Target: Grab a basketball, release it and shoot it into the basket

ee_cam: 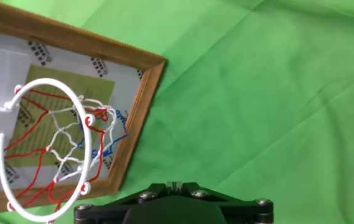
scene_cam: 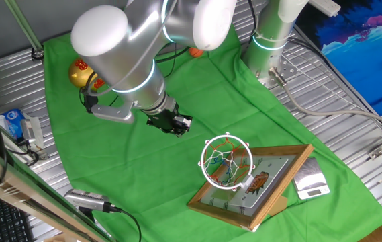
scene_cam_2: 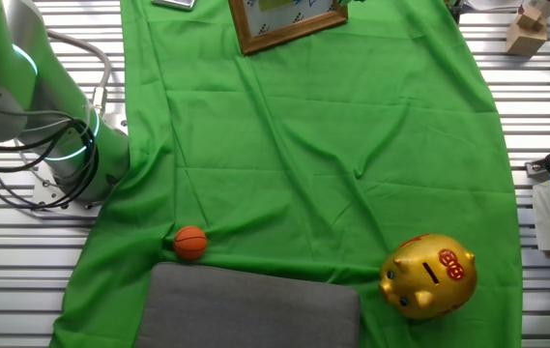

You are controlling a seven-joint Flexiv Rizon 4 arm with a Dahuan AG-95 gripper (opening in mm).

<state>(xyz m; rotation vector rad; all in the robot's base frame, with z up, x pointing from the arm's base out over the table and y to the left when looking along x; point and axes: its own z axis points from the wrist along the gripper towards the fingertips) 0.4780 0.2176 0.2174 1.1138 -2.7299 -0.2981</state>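
Observation:
The basketball [scene_cam_2: 190, 243], a tiny orange ball with dark seams, lies on the green cloth near the arm's base. In one fixed view only a sliver of it [scene_cam: 196, 52] shows behind the arm. The basket's ring and net [scene_cam: 227, 161] stand out from a wood-framed picture backboard [scene_cam: 254, 188]. My gripper [scene_cam: 177, 123] hangs over the cloth a short way left of the ring, far from the ball. In the hand view its fingertips [ee_cam: 174, 185] are pressed together with nothing between them, and the ring [ee_cam: 43, 155] is at the lower left.
A gold piggy bank [scene_cam_2: 429, 275] with red marks sits on the cloth; it also shows in one fixed view [scene_cam: 82, 74] behind the arm. A small scale [scene_cam: 310, 181] lies beside the backboard. Cables and a camera [scene_cam: 86, 200] lie off the cloth's edge.

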